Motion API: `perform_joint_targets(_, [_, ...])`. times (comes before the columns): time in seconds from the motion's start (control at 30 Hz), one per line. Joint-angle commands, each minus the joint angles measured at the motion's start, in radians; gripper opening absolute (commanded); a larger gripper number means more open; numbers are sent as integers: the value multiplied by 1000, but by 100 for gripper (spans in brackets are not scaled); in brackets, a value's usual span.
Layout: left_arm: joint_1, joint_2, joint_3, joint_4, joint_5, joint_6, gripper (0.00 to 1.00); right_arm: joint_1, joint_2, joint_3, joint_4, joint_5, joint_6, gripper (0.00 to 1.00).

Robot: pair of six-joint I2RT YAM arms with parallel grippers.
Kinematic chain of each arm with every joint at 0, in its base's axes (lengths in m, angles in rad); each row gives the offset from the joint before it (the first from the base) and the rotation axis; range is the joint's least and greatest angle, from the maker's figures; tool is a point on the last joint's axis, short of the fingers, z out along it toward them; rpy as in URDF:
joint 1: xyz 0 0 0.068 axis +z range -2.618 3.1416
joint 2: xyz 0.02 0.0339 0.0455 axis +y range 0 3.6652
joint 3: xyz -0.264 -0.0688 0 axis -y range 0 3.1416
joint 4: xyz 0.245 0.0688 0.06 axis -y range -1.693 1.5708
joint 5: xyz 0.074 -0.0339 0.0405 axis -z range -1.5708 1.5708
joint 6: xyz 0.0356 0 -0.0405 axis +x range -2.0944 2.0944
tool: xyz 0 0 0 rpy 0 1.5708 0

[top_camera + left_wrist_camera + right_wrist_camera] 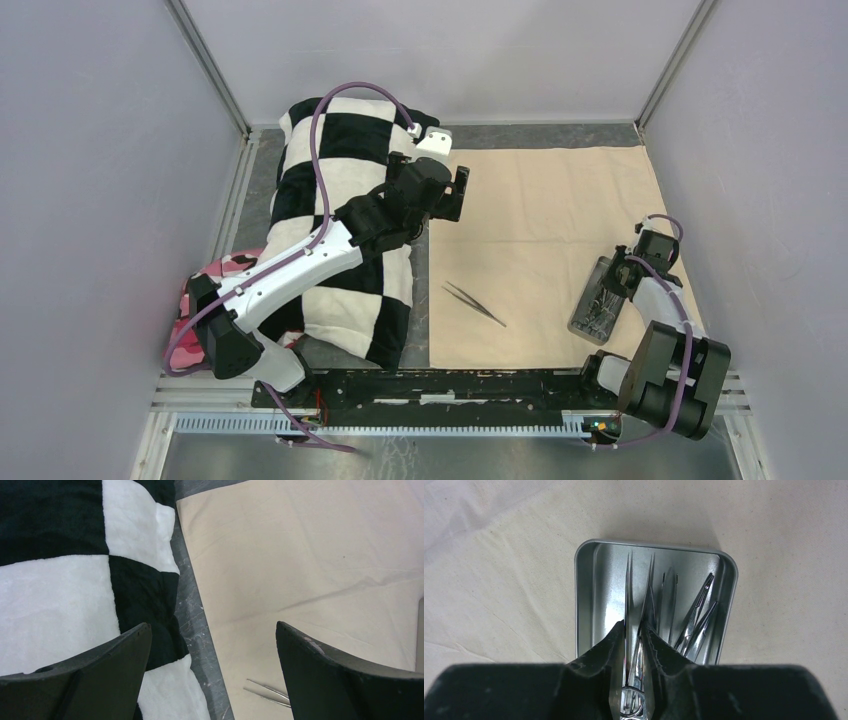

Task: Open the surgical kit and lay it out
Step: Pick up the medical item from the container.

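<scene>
The beige cloth wrap point(540, 200) lies spread flat; it also shows in the left wrist view point(300, 555) and the right wrist view point(499, 555). Thin steel tweezers point(475, 303) lie loose on it near its left edge, and their tips show in the left wrist view point(267, 692). The grey metal tray point(597, 300) sits on the cloth's right side. My right gripper point(634, 625) is down in the tray point(584, 580), shut on a long two-pronged steel instrument point(640, 580); forceps point(696, 615) lie beside it. My left gripper point(212, 625) is open and empty, above the cloth's left edge.
A black-and-white checkered pillow point(340, 150) lies left of the cloth, under my left arm. A pink camouflage cloth point(215, 285) is bunched at the near left. Grey walls close in the table on three sides.
</scene>
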State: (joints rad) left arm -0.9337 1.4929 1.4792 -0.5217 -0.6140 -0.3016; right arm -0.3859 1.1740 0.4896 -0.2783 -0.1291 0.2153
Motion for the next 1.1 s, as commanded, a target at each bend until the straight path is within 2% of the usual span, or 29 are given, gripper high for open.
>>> perform_joint_targets(0.0, [-5,-13,19,38,13,-7,100,9,-13,23,1,22,-18,21])
perform_joint_targets(0.23, [-5,-14,19,38,19,-10,100,8,-124,24,-9,10,-21,0])
perform_joint_targets(0.53, [-5,-19,20,38,26,-10,100,8,-199,44,-30,6,-54,0])
perform_joint_targets(1.07, [-5,-19,21,36,25,-8,100,8,-19,12,79,-38,-12,0])
